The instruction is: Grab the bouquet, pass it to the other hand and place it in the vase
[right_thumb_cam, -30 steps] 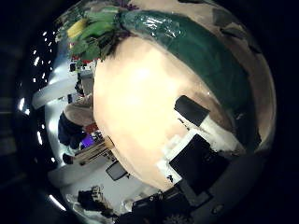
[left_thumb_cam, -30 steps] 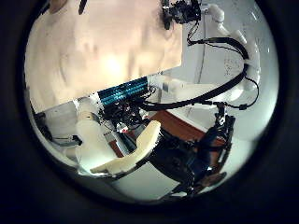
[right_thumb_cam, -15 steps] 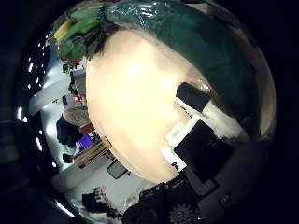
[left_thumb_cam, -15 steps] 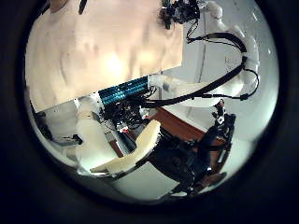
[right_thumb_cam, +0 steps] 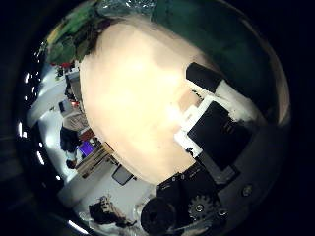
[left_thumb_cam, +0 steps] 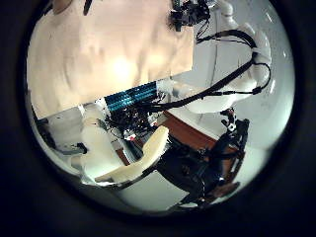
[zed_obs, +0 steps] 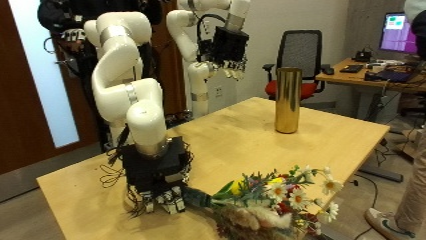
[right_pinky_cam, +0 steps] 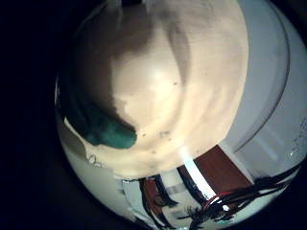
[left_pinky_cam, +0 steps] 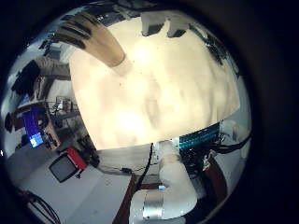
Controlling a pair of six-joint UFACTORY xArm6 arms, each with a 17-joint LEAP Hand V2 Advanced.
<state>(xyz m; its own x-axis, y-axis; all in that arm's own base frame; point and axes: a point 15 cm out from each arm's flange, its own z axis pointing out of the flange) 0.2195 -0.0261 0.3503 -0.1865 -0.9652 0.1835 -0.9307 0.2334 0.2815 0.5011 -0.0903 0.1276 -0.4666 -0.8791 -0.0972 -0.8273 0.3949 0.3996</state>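
Observation:
The right thumb side palm view shows the green wrap [right_thumb_cam: 187, 20] and flowers [right_thumb_cam: 74, 44]. The right little finger side palm view shows the wrap [right_pinky_cam: 101, 129] on the table. The tall gold vase [zed_obs: 286, 100] stands upright at the far edge.
An office chair [zed_obs: 304, 55] and a desk [zed_obs: 380, 75] stand beyond the table. A brown door [zed_obs: 27, 100] is behind the arms.
The right thumb side palm view has shifted: the green wrap and flowers now sit nearer its edge, so my right hand has moved along the table. The left hand has barely moved.

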